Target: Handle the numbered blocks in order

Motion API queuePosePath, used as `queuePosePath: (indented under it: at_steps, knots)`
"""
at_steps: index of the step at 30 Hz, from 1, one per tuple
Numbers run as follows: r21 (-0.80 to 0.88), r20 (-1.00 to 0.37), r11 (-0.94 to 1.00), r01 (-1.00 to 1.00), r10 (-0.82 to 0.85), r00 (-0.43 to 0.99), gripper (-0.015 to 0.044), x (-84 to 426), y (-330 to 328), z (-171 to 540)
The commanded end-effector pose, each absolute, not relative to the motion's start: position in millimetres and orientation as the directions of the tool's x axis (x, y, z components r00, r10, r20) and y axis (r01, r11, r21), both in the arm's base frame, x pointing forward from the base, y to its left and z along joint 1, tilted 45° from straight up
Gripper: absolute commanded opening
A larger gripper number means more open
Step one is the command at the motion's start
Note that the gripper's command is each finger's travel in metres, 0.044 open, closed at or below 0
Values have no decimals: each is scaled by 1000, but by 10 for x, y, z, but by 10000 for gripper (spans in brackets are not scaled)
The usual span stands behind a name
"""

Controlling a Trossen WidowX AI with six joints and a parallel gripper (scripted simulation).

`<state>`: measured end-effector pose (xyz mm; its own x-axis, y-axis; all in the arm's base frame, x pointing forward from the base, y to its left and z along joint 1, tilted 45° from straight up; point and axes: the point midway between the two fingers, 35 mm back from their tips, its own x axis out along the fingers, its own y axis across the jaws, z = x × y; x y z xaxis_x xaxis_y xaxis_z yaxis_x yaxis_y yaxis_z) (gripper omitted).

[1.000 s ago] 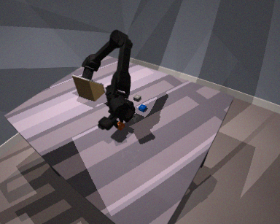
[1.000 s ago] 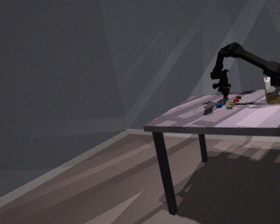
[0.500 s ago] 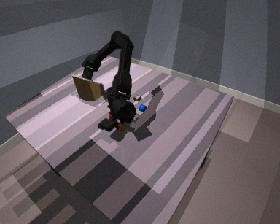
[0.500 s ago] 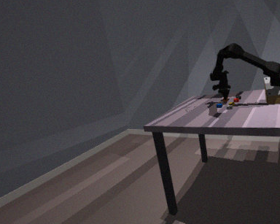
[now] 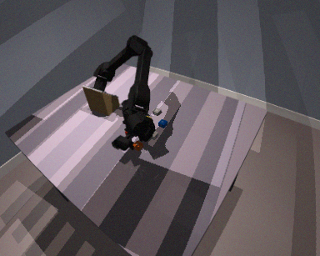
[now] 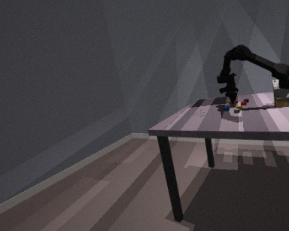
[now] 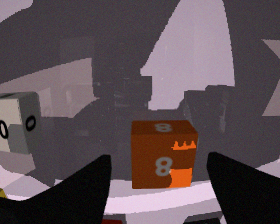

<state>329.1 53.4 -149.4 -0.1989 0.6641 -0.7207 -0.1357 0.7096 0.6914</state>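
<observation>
The orange block (image 7: pixel 145 162) (image 5: pixel 137 146) shows a grey 8 on its top and near face. It stands on the table between the fingers of my gripper (image 7: pixel 160 156) (image 6: pixel 232 102). The fingers are open, with a gap on each side of the block. A white block (image 7: pixel 9 120) with a black 0 stands to the left in the wrist view. A blue block (image 5: pixel 162 123) (image 6: pixel 226 108), a red block (image 6: pixel 244 103) (image 7: pixel 112 221), a yellow block (image 6: pixel 238 107) (image 7: pixel 2 194) and a grey block (image 5: pixel 157 112) (image 6: pixel 236 111) stand nearby; their digits cannot be read.
A dark block (image 6: pixel 246 100) (image 7: pixel 202 220) lies near the red one. A brown wooden panel or box (image 5: pixel 99 101) (image 6: pixel 287 102) stands by the arm's base. The striped table (image 5: pixel 189 149) (image 6: pixel 208 129) carries dark arm shadows around the blocks.
</observation>
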Motion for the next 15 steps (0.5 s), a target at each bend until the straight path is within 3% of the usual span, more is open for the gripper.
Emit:
queuePosePath:
  at_steps: [1, 3, 15]
  knots:
    - [693, -719, 709, -129, 667, -197, 356, 3291, 536, -1497]
    - [693, -719, 709, -129, 667, -197, 400, 3291, 536, -1497]
    - [690, -722, 712, -129, 663, -196, 400, 3382, 340, -1134]
